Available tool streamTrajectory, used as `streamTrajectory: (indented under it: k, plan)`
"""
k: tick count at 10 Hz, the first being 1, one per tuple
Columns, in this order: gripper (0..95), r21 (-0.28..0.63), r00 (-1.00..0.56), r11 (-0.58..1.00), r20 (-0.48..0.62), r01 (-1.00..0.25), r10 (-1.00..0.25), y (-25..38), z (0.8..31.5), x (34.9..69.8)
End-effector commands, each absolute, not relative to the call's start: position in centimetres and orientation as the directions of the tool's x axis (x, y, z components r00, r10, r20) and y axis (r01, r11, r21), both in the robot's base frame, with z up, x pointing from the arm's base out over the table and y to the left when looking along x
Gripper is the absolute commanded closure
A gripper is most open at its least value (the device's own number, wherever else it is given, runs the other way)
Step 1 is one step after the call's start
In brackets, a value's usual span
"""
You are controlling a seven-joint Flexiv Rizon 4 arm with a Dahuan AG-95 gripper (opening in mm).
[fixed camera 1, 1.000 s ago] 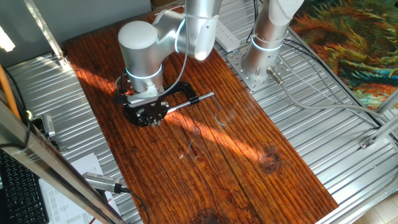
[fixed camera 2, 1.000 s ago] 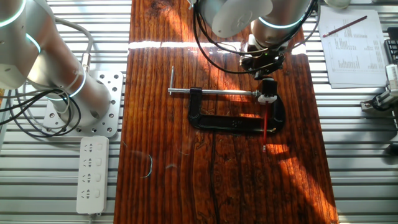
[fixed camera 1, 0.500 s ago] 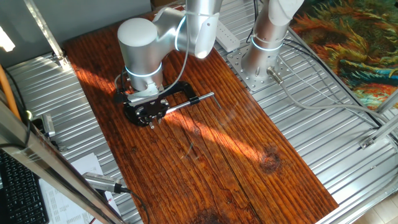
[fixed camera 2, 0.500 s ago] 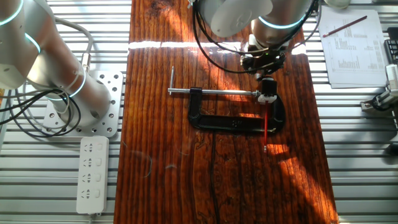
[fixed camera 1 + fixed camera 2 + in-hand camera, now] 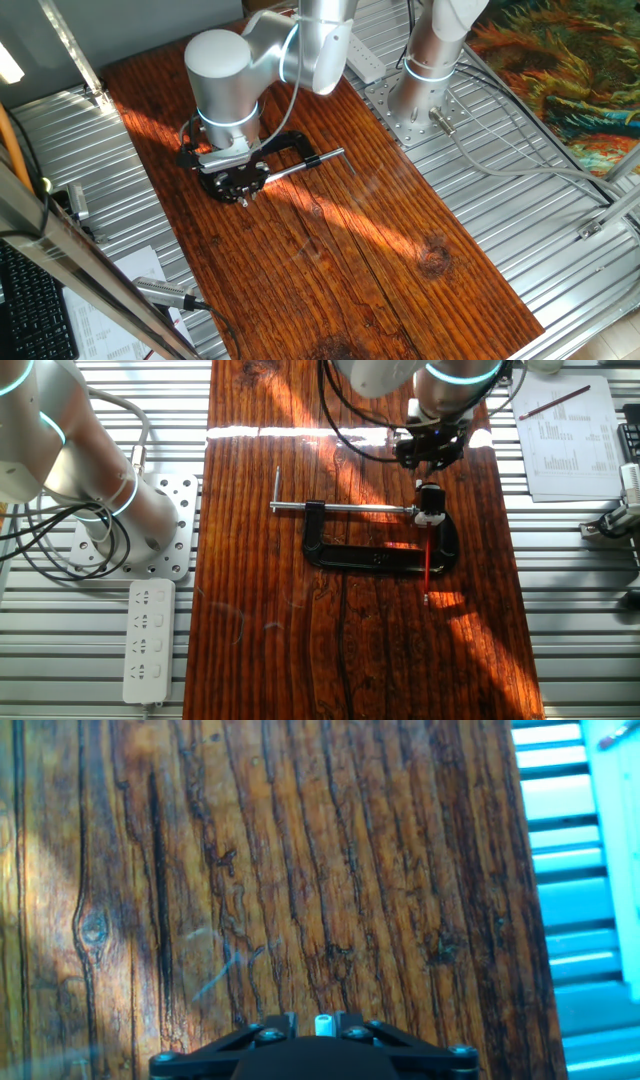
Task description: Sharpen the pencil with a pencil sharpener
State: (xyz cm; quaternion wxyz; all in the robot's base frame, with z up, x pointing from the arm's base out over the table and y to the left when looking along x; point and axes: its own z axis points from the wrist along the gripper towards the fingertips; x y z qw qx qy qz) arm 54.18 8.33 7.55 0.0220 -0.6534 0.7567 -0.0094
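The pencil (image 5: 427,565) is a thin red stick lying across the black C-clamp (image 5: 380,556). Its far end goes into the pencil sharpener (image 5: 430,496), a small black lump with a pale spot, which sits at the tip of the clamp's silver rod (image 5: 340,509). My gripper (image 5: 432,448) hangs over the board just beyond the sharpener, apart from it and holding nothing. In one fixed view the gripper (image 5: 240,186) covers the clamp's (image 5: 292,143) end, and the pencil and sharpener are hidden. The hand view shows mostly bare wood and the gripper's (image 5: 318,1022) front edge.
The wooden board's (image 5: 260,620) right edge is near the gripper, with ribbed metal table beyond. A second arm's base (image 5: 120,510) and a power strip (image 5: 148,640) stand left of the board. A paper sheet (image 5: 565,430) lies at the far right.
My gripper has risen a little and still hangs just beyond the sharpener. The pencil, sharpener and clamp have stayed where they were.
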Motion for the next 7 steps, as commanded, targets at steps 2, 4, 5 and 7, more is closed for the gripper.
streamTrajectory:
  k: [2, 4, 5, 7]
  plan:
    - [95.0, -0.036, -0.167, 0.167, -0.004, -0.985, -0.986, 8.1, 9.0, 55.2]
    - [95.0, -0.031, -0.181, 0.181, -0.006, -0.983, -0.983, 7.3, 10.5, 56.5]
    - [95.0, -0.029, -0.217, 0.217, -0.010, -0.976, -0.976, 6.8, 11.5, 57.2]
    - [95.0, -0.044, -0.388, 0.387, 0.018, -0.921, -0.921, 5.7, 13.7, 58.7]
